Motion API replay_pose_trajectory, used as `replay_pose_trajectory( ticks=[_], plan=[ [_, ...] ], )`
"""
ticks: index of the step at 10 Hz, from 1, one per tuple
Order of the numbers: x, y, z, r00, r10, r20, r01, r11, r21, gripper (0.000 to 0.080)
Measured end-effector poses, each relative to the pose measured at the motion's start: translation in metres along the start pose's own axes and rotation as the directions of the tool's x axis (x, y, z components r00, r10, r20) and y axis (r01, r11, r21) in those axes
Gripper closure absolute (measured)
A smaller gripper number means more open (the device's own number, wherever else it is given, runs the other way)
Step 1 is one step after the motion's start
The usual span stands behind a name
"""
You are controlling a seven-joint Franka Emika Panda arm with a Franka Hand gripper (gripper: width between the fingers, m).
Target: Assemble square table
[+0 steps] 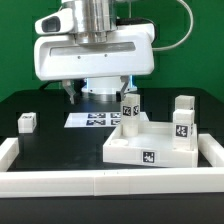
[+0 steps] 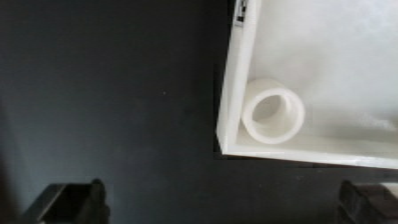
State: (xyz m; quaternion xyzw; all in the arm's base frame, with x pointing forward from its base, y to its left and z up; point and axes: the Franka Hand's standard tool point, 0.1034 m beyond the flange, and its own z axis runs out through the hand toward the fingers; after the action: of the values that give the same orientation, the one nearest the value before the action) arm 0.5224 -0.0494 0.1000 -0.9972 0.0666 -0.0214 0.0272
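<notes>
Near the black table's (image 1: 40, 150) front edge lies the square top (image 1: 150, 140), rim upward, three legs (image 1: 183, 118) upright in its corners; no long axis. Above hangs the gripper (image 2: 222, 200), fingers (image 2: 71, 200) spread wide, empty, one corner socket (image 2: 272, 110) ahead of them.

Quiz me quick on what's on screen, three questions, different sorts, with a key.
1. Fill in: the round ring in the corner of the square top in the wrist view is a ____.
2. True or false: the claw is shut on a part.
3. Where is the loose leg? A, inside the square top; B, apart from it, at the exterior view's left; C, between the claw's fingers.
Key: 1 socket; 2 false, it is open and empty; 3 B.
</notes>
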Motion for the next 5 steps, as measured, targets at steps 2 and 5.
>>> replay_pose_trajectory(
  ticks=[2,5],
  plan=[
    [0.000,0.001,0.000,1.000,-0.002,0.000,0.002,1.000,0.000,0.0151],
    [-0.006,0.028,0.003,1.000,0.001,0.005,-0.001,1.000,-0.014,0.0151]
  ],
)
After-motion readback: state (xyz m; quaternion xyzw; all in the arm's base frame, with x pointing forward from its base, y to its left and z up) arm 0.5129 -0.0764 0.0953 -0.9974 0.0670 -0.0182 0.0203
